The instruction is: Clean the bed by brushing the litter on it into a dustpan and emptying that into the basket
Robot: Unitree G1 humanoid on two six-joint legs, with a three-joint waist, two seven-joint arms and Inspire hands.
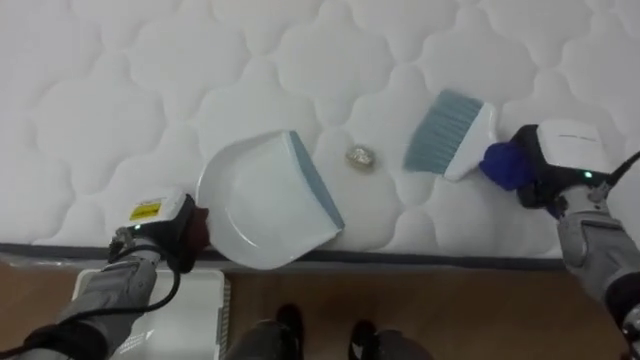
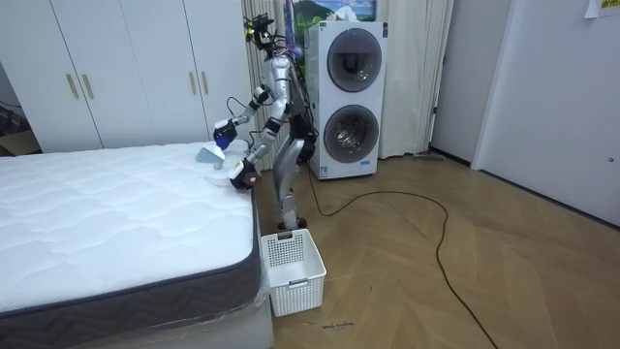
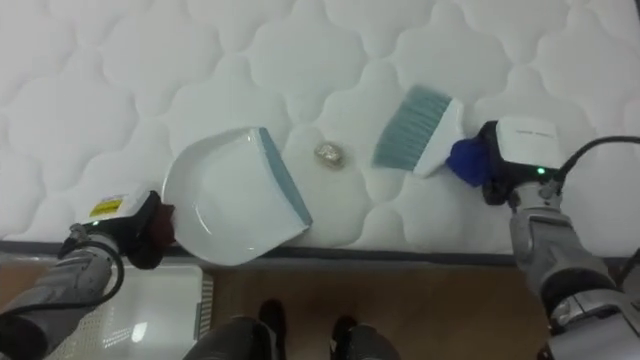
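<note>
The scrap (image 1: 360, 157), a small crumpled pale lump, lies on the white quilted mattress (image 1: 120, 100) between the two tools and touches neither. To its left is the dustpan (image 1: 250, 205), white with a blue-grey lip that faces right toward the scrap. To its right is the brush (image 1: 452, 132), with its blue-grey bristles fanned left and slightly far, pointing past the scrap's far side. The scrap sits about midway between the lip and the bristle tips.

The left hand (image 1: 160, 232) is at the near left, its fingers closed round the dustpan's dark handle. It hangs just over the mattress's near edge. The right hand (image 1: 560, 160) is at the right, wrapped round the brush's blue grip. It is well right of the scrap, with the whole brush head between them.

The mattress's near edge runs straight across close below the tools, and the dustpan's rounded back reaches right up to it. The scrap is only a short way in from that edge. Far and to the left the quilted surface stretches on open.

On the wooden floor (image 2: 436, 271) just below the near edge, under the left hand, stands a white slatted basket (image 1: 195, 300). In the room view the robot stands upright at the bed's far corner, with both arms reaching over it. A stacked pair of white washing machines (image 2: 346, 97) stands close behind the robot, and open floor lies to the room view's right.
</note>
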